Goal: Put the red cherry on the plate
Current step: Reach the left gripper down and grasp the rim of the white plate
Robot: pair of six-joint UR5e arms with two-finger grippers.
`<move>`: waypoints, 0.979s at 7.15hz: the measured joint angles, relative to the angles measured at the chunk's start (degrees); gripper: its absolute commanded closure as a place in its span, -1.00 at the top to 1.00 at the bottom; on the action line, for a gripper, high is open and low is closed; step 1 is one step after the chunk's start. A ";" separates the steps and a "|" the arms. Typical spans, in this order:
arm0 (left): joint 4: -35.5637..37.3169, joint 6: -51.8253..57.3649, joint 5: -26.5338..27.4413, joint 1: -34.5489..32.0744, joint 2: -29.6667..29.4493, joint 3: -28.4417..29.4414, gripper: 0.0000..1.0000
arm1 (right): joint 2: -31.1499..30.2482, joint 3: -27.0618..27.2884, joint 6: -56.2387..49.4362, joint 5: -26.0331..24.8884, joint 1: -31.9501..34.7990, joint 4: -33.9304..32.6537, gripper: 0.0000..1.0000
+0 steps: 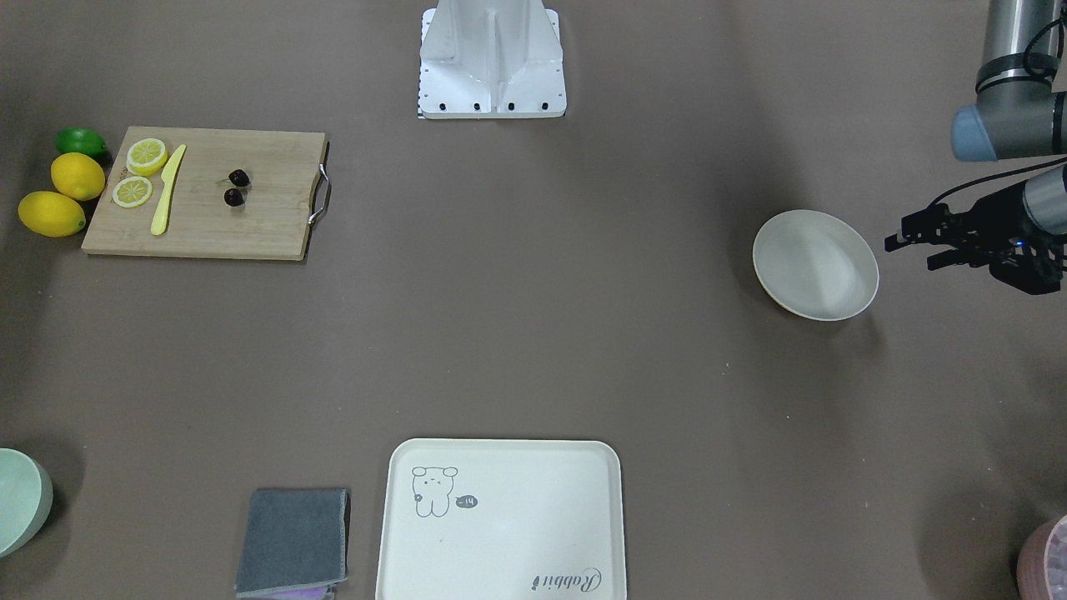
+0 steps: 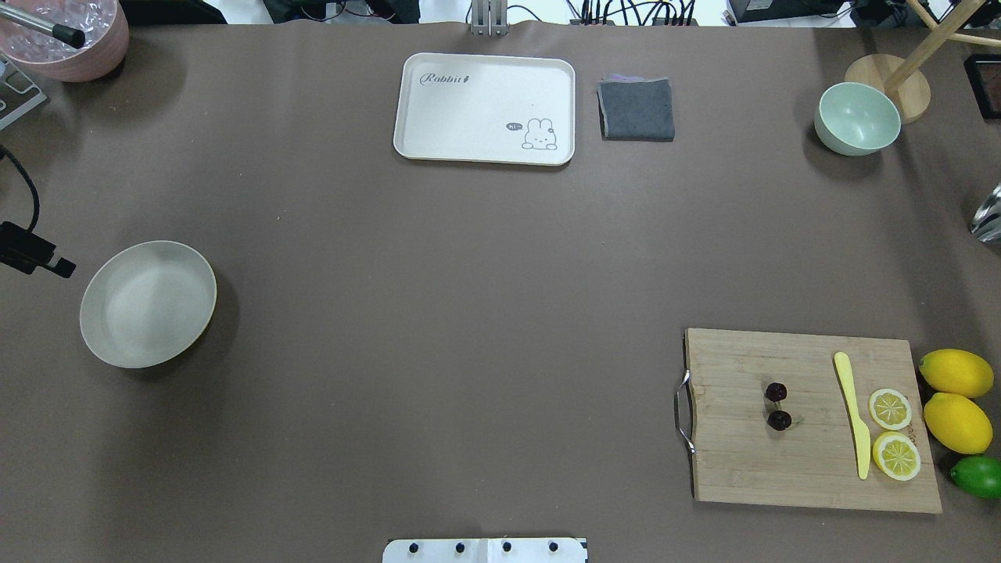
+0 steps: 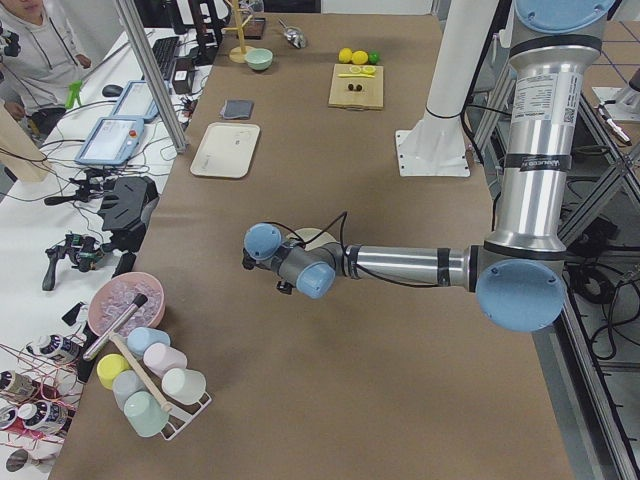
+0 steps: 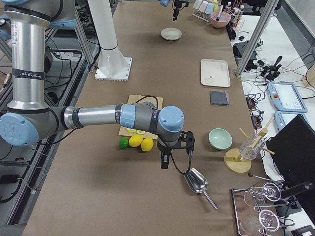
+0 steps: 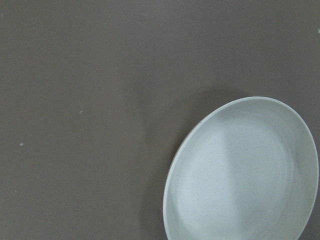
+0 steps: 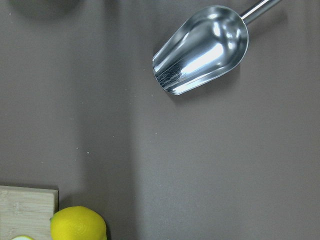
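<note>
red cherry [image 2: 780,421] on cutting board [image 2: 743,461], pair axis 12–6 overhead | my right gripper [image 4: 166,156] nearer, hovers past lemons [image 4: 140,143], cherry roughly my 8 o'clock, jaws open | my left gripper [image 1: 912,253] spread, empty, beside plate [image 2: 148,303], far off at cherry's 9 o'clock

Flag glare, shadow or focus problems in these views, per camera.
Right wrist view: hard glare on the shiny steel scoop, highlights near white. Left wrist view: a paler band crosses the round cream-white plate; rim slightly soft. Overhead view: sharp, but the pair of tiny dark red cherries reads almost black on the wooden cutting board. Front-facing view: broad soft shadows on the brown table.
</note>
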 measured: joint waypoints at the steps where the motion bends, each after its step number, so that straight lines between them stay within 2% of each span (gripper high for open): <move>1: -1.16 -1.24 0.99 0.81 -0.12 0.16 0.86 | -0.05 0.00 0.00 -0.04 0.00 -0.02 1.00; 5: -11.79 -5.90 3.15 2.86 -0.13 5.48 0.85 | -0.88 0.35 -0.14 0.08 0.00 0.10 1.00; 7: -16.71 -11.33 6.08 5.67 -0.10 6.09 0.76 | -1.67 1.33 -0.14 0.09 0.00 0.16 1.00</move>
